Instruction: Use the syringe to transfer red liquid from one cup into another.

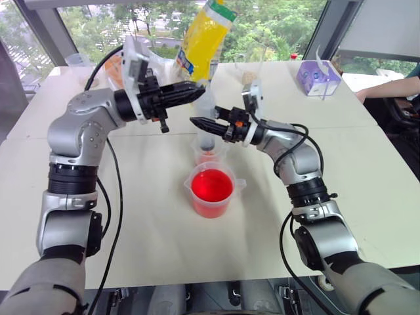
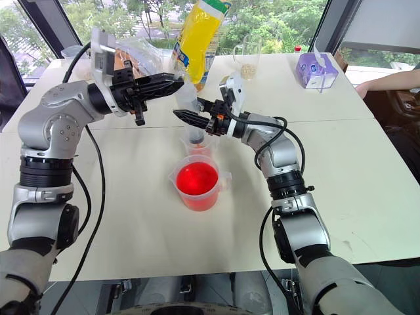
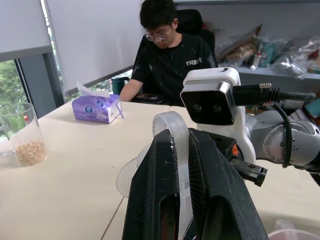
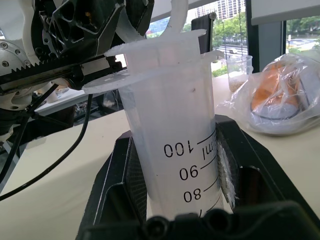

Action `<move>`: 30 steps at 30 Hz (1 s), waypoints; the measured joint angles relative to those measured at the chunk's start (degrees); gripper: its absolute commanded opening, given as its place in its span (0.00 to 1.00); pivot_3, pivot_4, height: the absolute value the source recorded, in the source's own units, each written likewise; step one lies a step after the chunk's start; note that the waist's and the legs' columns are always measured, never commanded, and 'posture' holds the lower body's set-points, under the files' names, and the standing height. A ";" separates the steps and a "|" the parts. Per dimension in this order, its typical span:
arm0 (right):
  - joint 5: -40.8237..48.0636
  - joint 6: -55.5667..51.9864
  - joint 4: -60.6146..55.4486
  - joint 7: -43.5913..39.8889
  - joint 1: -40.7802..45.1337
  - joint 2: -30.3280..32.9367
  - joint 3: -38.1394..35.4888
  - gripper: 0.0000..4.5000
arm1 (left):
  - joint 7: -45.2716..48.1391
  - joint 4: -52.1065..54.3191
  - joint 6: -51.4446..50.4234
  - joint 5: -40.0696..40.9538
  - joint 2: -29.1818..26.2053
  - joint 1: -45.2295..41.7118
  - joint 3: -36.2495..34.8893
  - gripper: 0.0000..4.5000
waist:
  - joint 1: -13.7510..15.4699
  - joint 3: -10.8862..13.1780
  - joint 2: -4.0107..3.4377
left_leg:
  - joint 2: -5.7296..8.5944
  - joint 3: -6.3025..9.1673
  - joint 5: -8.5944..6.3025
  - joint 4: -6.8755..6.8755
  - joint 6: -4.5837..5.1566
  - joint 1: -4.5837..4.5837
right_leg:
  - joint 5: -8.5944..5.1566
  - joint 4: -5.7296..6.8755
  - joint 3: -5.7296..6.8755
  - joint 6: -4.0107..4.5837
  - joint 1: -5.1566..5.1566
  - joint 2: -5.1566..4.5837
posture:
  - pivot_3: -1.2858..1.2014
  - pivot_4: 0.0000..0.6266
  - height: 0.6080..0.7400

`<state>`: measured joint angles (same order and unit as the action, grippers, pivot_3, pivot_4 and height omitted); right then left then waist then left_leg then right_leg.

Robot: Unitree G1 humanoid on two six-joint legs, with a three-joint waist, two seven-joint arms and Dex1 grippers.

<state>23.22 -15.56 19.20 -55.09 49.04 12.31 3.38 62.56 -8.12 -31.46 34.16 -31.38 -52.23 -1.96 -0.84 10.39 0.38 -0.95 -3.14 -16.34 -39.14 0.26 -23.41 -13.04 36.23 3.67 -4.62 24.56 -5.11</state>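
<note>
The syringe (image 1: 206, 115) stands upright with its lower end inside the small plain cup (image 1: 209, 156), which holds a little red liquid at its bottom. My right gripper (image 1: 197, 122) is shut on the clear barrel (image 4: 175, 150), where the scale marks show between the fingers. Coming in from the left, my left gripper (image 1: 197, 88) is shut on the white plunger's top loop (image 3: 172, 137), just above the barrel's flange. The wide beaker (image 1: 212, 190) stands just in front of the small cup, filled with bright red liquid.
A yellow bag (image 1: 203, 36) stands behind the syringe. A purple tissue box (image 1: 317, 77) and a glass with beige grains (image 2: 248, 59) sit at the back. A plastic bag (image 4: 280, 100) lies at the back left. A person (image 3: 170, 55) sits at the table's far right side.
</note>
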 measured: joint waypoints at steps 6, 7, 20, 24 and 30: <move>0.25 0.11 0.10 0.95 0.55 1.00 -2.03 0.33 | 0.16 -1.28 -0.80 -1.05 -0.85 -0.35 0.23 0.47 | 0.11 0.00 0.00 | 0.00 0.00 0.00 0.00 0.00 0.00 | 0.00 0.00 0.01 0.00 0.00 0.00 | 0.52 0.24 1.00; 0.57 0.47 0.10 0.97 1.10 1.04 -2.74 0.33 | 0.19 -1.92 -1.46 -1.30 -1.30 -0.33 0.67 0.58 | 0.06 0.01 -0.01 | 0.00 -0.01 0.00 0.00 0.00 0.00 | 0.00 0.00 0.00 0.00 0.00 -0.01 | 0.52 0.24 1.00; 0.71 0.80 -1.07 0.59 3.23 0.47 -3.10 0.33 | -0.62 -0.79 -5.73 1.58 -5.46 0.14 -4.94 1.00 | -0.16 0.02 -0.02 | -0.04 0.01 0.00 0.03 0.00 0.00 | 0.00 0.01 0.00 0.00 0.03 0.00 | 0.52 0.24 1.00; 0.90 -1.21 -1.12 1.09 3.24 0.57 -3.20 0.33 | -0.18 4.09 -7.65 3.13 -9.20 3.73 -6.95 1.00 | -0.16 0.02 -0.02 | -0.08 0.01 0.00 0.03 0.00 0.01 | 0.00 0.01 0.00 0.00 0.02 -0.03 | 0.52 0.24 1.00; 4.59 -19.66 -4.14 8.11 9.47 7.98 -6.24 0.33 | -0.29 12.46 -12.08 7.10 -11.38 12.32 -8.54 1.00 | 0.22 0.09 -0.06 | 0.03 0.03 0.00 0.02 0.00 -0.04 | 0.01 0.02 0.02 0.00 0.02 -0.25 | 0.52 0.24 1.00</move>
<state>27.81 -35.22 15.06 -46.98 58.51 20.29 -2.86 62.27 4.34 -43.54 41.26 -42.76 -39.91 -10.50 -0.61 10.49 0.32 -0.92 -3.11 -16.34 -39.12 0.26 -23.45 -13.03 36.25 3.68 -4.62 24.59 -5.36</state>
